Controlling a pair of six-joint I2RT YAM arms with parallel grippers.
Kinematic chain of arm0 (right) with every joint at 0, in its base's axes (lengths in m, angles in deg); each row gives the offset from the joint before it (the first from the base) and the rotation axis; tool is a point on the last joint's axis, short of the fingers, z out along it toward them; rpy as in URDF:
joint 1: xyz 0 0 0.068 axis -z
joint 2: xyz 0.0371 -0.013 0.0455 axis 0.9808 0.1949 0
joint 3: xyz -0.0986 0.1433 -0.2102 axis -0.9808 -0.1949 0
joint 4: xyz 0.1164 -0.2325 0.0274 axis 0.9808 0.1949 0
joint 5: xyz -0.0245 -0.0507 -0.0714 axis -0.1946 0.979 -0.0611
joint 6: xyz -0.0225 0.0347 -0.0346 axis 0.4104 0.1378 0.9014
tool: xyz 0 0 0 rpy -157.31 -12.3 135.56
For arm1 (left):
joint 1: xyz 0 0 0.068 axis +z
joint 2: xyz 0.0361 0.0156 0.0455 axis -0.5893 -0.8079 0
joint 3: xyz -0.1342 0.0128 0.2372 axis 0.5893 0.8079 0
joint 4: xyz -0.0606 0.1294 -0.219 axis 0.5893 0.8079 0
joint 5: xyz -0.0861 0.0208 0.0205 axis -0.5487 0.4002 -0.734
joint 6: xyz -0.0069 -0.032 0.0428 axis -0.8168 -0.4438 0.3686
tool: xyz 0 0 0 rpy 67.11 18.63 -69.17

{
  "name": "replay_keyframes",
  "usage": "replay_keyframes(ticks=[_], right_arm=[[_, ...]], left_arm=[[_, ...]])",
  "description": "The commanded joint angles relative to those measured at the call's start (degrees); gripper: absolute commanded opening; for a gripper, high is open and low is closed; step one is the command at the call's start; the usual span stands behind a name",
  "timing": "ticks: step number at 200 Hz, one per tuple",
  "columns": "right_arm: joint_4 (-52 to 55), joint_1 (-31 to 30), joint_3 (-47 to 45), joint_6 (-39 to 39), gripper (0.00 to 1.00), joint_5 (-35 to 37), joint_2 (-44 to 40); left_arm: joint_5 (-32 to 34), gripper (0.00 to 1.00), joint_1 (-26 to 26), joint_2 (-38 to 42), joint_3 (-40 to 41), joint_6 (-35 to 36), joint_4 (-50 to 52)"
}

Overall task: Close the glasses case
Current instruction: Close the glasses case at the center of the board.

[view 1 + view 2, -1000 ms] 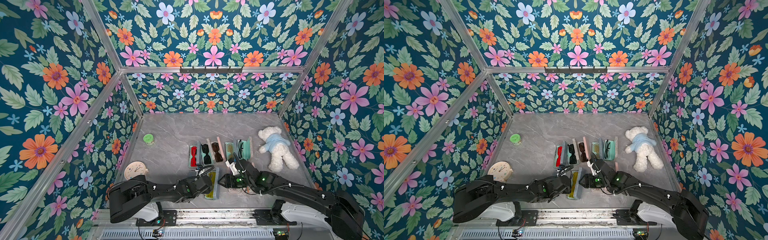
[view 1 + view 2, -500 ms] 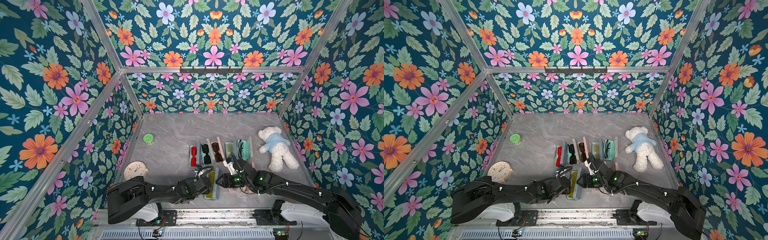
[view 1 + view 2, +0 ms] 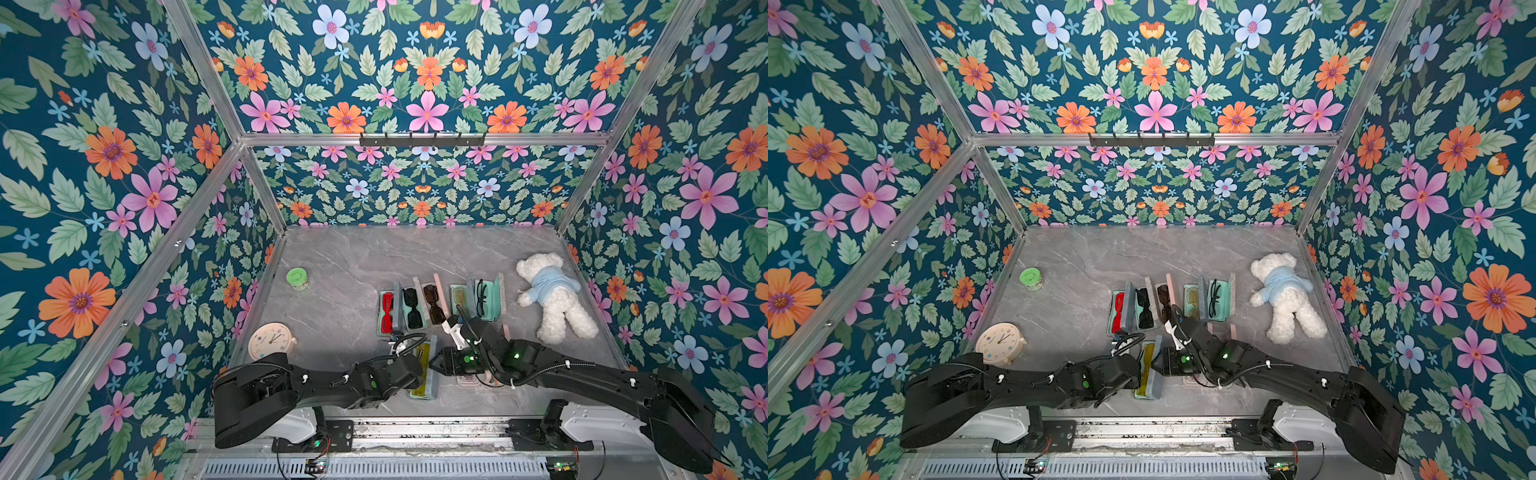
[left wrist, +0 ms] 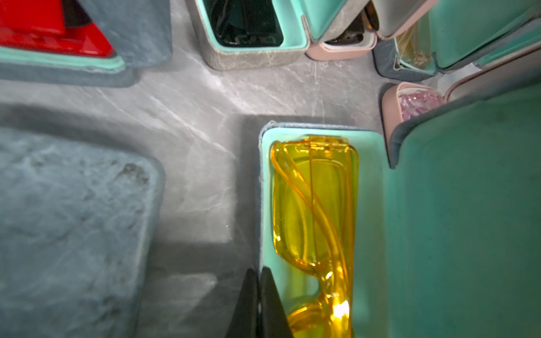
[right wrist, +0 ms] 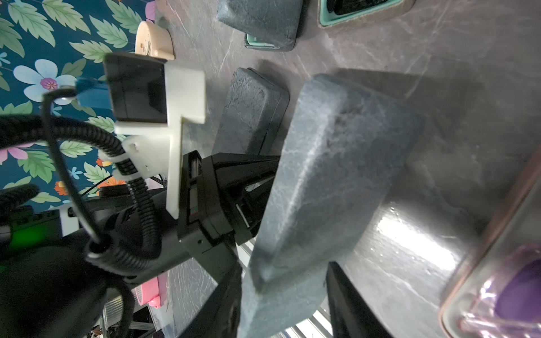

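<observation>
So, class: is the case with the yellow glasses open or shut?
Open: the lid stands raised, leaving the yellow glasses exposed in the case.

Dark teal wallpaper with pink, orange and pale blue flowers covers the walls [image 3: 424, 187] on three sides. Silver metal rails [image 3: 540, 139] frame them, and a black hook rail [image 3: 422, 141] crosses the back one. The grey marbled desk [image 3: 374, 257] shows bright glare.

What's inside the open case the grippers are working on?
Folded yellow glasses lie on the case's mint lining. The raised lid has the same mint lining inside.
</observation>
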Motion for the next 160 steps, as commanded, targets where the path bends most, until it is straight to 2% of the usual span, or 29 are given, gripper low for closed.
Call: replay_keyframes(ticks=[1, 75, 118, 160], right_arm=[[-1.03, -0.22, 0.70, -0.75, 0.48, 1.05, 0.80], [-1.21, -0.69, 1.54, -1.04, 0.43, 2.15, 3.35], [-1.74, -0.85, 1.76, -1.09, 0.36, 2.20, 4.95], [-2.86, -1.04, 2.23, -1.35, 0.35, 2.40, 8.82]], left_arm=[[1.13, 0.00, -0.08, 0.08, 0.17, -0.90, -0.93], [1.13, 0.00, -0.36, 0.01, 0.23, -1.01, -1.11], [1.26, 0.00, -0.54, 0.01, 0.08, -0.99, -1.17], [1.38, 0.00, -0.78, 0.01, 0.21, -0.58, -2.78]])
